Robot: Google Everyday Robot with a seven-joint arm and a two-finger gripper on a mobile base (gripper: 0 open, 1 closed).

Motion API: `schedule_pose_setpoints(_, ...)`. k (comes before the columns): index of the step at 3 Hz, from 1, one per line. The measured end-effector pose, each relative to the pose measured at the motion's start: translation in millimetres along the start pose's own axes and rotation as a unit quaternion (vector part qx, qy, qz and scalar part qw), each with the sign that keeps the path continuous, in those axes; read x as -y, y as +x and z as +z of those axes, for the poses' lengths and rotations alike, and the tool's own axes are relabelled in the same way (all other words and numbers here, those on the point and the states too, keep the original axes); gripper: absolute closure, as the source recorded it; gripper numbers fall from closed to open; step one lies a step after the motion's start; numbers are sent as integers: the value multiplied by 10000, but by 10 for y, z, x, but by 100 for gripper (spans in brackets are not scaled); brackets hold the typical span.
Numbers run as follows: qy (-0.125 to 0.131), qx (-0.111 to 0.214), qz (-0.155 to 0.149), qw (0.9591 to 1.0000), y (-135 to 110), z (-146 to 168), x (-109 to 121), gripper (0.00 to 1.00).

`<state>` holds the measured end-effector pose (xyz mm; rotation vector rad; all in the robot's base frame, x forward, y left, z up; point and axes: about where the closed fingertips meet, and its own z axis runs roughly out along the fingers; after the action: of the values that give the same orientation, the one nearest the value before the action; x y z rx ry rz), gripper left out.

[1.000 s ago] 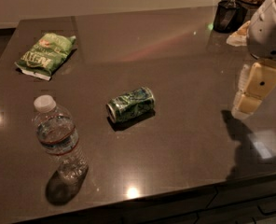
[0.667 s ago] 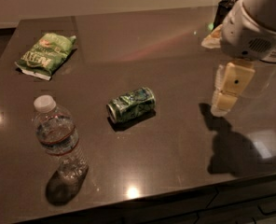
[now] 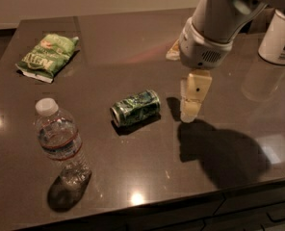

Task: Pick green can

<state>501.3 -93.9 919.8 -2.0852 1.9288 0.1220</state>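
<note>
I see the green can (image 3: 136, 108) lying on its side near the middle of the dark table (image 3: 133, 42). Its long axis runs left to right, and the silver-rimmed left end is angled slightly toward me. Its body is green with white-and-dark swirled print. The gripper (image 3: 187, 115) hangs just right of the can, not touching it. It is open.

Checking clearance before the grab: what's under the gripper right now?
Under the gripper, only the table and a shadow show. The green can lies beside it, apart. The arm covers the tabletop behind.
</note>
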Motion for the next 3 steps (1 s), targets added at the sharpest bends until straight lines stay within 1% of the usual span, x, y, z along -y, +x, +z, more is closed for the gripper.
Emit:
schedule_pose_setpoints(1,-163,28,-338,9993,-243,244,74,0)
schedule_pose_setpoints(2,-327,13,-646,9974,-443,444,113,0)
schedule_pose_setpoints(3,-509,-41,-878,9948,-566,642,114,0)
